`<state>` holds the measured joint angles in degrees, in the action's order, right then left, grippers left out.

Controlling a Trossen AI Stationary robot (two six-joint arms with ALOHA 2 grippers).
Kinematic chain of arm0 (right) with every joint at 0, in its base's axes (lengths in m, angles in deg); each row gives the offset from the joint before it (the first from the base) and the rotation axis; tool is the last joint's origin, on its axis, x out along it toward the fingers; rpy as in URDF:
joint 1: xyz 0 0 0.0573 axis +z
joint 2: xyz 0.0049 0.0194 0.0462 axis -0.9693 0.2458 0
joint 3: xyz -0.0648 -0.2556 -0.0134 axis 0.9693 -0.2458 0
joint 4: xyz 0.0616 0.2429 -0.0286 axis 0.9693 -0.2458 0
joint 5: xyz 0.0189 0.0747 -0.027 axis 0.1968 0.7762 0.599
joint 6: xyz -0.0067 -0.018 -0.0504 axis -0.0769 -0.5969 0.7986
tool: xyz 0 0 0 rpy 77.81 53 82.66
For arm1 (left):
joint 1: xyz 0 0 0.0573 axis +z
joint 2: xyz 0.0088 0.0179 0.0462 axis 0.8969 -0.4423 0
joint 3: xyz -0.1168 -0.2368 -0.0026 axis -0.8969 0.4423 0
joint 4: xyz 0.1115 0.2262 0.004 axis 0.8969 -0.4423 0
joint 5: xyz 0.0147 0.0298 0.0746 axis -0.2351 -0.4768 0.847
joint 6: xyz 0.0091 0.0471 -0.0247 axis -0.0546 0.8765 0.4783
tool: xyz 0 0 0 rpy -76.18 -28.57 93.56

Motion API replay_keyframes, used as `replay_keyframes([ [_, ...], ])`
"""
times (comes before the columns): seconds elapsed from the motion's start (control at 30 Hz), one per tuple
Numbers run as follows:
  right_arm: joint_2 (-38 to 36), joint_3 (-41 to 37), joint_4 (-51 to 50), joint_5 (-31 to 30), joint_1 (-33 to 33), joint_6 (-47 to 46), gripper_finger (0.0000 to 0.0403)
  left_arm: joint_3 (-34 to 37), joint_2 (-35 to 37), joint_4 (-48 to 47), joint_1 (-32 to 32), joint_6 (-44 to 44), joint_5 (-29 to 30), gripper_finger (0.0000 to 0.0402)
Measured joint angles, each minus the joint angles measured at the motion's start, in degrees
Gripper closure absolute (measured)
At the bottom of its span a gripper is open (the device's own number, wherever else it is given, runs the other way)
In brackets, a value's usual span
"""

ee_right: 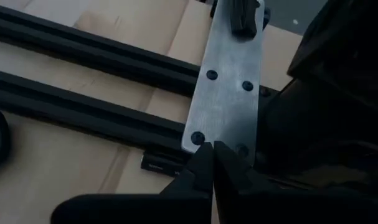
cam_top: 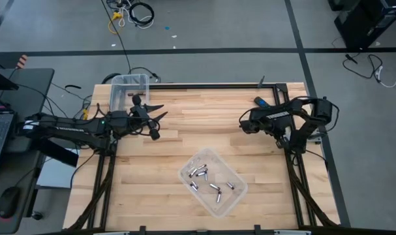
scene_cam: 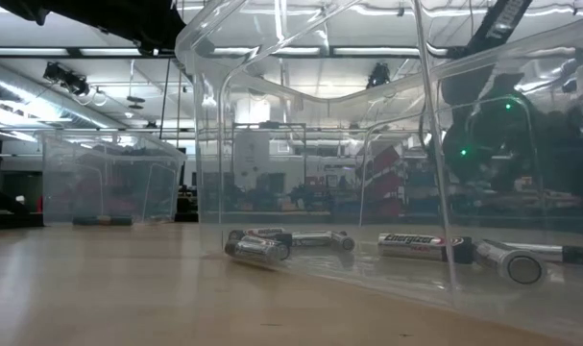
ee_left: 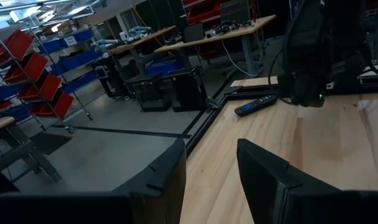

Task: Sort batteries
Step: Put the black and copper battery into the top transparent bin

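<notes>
Several batteries (cam_top: 207, 179), silvery and dark, lie on their sides on the floor of a clear tray (cam_top: 231, 199) near the table's front middle. The low view looks through the tray wall at them (scene_cam: 421, 246). My left gripper (cam_top: 162, 111) stands open and level above the table's far left, beside a clear bin (cam_top: 129, 88), with nothing between its fingers (ee_left: 170, 171). My right gripper (ee_right: 212, 149) is shut and empty. It slants down over the table's right edge, where the arm is folded (cam_top: 280, 132).
A black-and-blue remote-like bar (cam_top: 259, 102) lies at the far right (ee_left: 256, 106). The far-left bin (scene_cam: 109, 183) has a dark thing on its floor. Black frame rails and a metal plate (ee_right: 229, 87) lie under my right gripper. Bare wood shows between the arms.
</notes>
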<state>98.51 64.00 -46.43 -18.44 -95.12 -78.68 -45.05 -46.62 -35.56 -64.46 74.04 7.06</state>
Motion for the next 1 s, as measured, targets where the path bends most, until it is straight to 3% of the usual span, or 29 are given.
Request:
replay_keyframes([
  [0.27, 5.3, 0.0, 10.6, -2.4, -0.4, 4.0, 0.0403, 0.0, 0.0, 0.1, 0.0, 0.0, 0.0, 0.0259],
  [0.8, 8.2, 0.7, 3.5, -2.1, -0.9, 1.4, 0.0403, 0.0, 0.0, 2.3, 0.0, 0.2, 0.0, 0.0259],
  [1.0, 8.3, -0.6, 5.9, -2.4, -1.5, 2.9, 0.0403, 0.0, 0.0, 2.8, 0.0, 0.2, 0.0, 0.0259],
])
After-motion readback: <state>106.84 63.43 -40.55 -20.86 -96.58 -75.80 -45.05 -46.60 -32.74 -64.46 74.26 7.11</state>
